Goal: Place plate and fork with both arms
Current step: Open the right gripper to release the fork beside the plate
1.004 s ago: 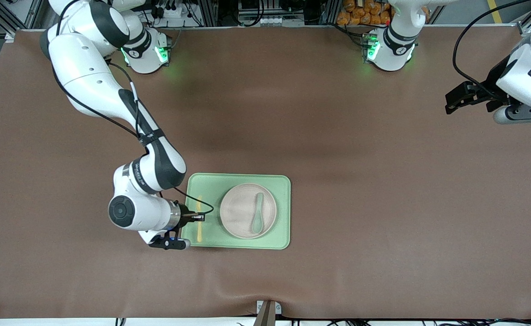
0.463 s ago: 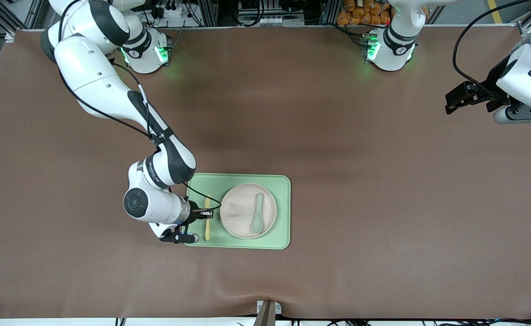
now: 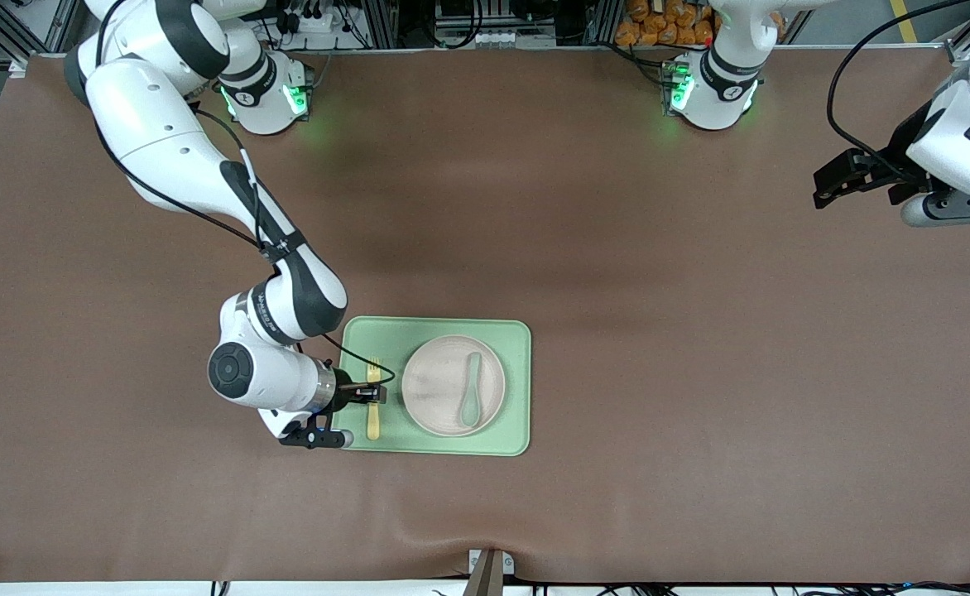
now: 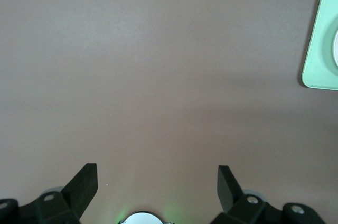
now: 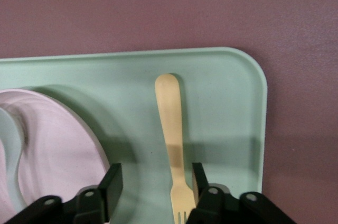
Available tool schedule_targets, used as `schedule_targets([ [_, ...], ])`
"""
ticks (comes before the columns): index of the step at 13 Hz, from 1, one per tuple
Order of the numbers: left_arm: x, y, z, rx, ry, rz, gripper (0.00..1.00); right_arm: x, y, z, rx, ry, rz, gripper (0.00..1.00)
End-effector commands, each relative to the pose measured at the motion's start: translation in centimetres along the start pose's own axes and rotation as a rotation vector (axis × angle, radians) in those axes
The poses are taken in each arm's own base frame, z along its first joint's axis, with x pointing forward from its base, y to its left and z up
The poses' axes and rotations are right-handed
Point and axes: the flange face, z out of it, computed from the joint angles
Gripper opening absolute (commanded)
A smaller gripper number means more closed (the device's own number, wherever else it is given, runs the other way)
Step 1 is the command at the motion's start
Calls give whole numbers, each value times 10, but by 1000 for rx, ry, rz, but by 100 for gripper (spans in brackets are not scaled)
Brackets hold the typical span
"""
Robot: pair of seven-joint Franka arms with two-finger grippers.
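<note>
Fork lies on tray beside plate, between right tool's spread fingers; left tool waits, wide.

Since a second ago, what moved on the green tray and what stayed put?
The fork moved: it slid on the tray toward the plate, then slightly back, staying beside it. The right pincer carried it there and now stands open around it, fingers on either side. The plate, the spoon on it and the tray stayed put. The left pincer kept waiting, open, over the left arm's end of the table.
</note>
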Motion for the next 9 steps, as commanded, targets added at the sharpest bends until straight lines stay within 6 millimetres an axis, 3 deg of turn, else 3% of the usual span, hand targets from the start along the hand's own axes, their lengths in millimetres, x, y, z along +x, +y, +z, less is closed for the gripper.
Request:
schedule_targets([
  [1, -8, -2, -7, 15, 0, 23, 100, -5, 7, -26, -15, -30, -12, 100],
  [5, -10, -2, -8, 21, -2, 19, 100, 23, 77, -94, -21, -112, 65, 100],
  [7, -9, -4, -8, 23, -1, 19, 100, 21, 83, -126, -36, -122, 40, 100],
  [9, -9, -3, -10, 22, 3, 19, 100, 20, 88, -174, -68, -55, 38, 100],
])
